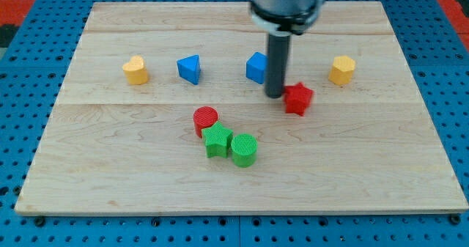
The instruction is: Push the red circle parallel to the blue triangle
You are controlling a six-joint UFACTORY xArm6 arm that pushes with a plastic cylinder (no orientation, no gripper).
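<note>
Counter: a pale wooden board on a blue pegboard, carrying all the blocks.
Yellow heart-like block: farthest toward the view's left, in the upper row.
Blue triangle: just to the right of the yellow one, same row, well apart from it.
Red circle: below and slightly right of the blue triangle, touching the green star.
Green star: right under the red circle, pressed against the green cylinder.
Green cylinder: at the star's right, lowest of the cluster.
Blue cube: upper row, partly hidden behind the rod.
My tip: on the board, just left of the red star, below the blue cube, well right of the red circle.
Pincer: none on this arm, only a dark rod, so nothing spreads or pinches.
Red star: just beside the tip; contact I cannot tell.
Yellow hexagon-like block: farthest right, upper row.
</note>
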